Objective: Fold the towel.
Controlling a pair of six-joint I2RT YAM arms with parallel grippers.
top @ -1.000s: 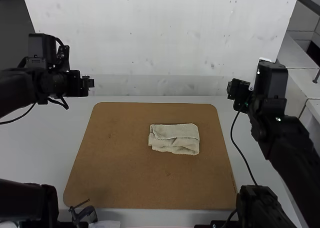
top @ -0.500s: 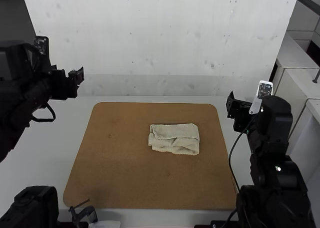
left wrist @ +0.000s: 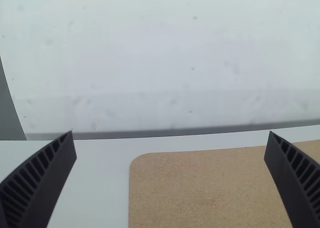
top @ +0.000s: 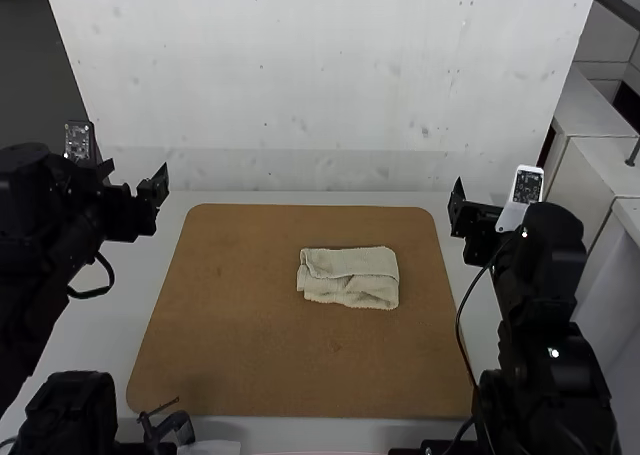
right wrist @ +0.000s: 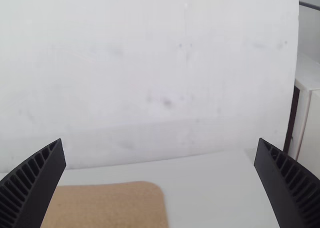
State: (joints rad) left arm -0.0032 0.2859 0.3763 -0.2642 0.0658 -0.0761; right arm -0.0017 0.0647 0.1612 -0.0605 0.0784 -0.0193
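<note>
The towel (top: 349, 278) lies clear of the spread left fingers (top: 153, 188) and spread right fingers (top: 458, 203).

A smooth white table (top: 128, 310) carries a flat brown board (top: 240, 335) with rounded corners and a fine-grained surface. On the board, right of its middle, lies a cream cloth towel (top: 350, 275), folded into a compact, roughly rectangular bundle.

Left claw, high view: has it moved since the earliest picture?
Yes. Against the far left corner of the brown board, the left claw now sits lower in the view and farther left.
</note>
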